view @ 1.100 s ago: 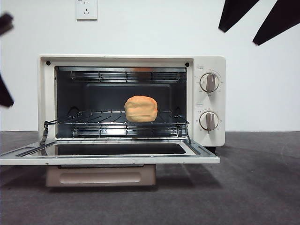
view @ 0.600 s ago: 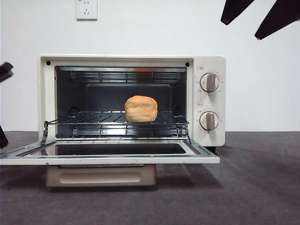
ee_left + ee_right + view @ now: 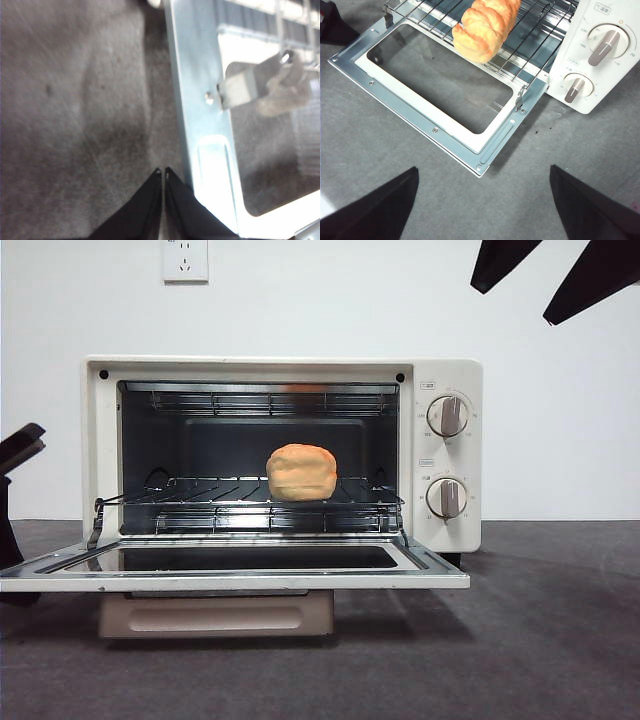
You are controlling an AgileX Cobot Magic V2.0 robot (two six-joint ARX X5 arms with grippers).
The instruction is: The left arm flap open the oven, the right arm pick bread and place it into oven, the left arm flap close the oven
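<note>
I see the oven point(image 3: 280, 455), a cream-white box with two round knobs point(image 3: 447, 415), standing on the dark grey table point(image 3: 540, 640) with its door point(image 3: 235, 568) folded flat toward me. The door's bare metal frame surrounds a dark glass pane. On the wire rack point(image 3: 250, 502) inside the oven lies the bread point(image 3: 300, 472), a lumpy golden-brown loaf, well clear of both grippers. My left gripper point(image 3: 163, 175) sits low beside the door's left edge, its pointed black jaws pressed together, holding nothing. My right gripper point(image 3: 482, 200) hangs high in front of the oven, jaws spread wide and empty. A wall socket point(image 3: 185, 260) is above the oven.
</note>
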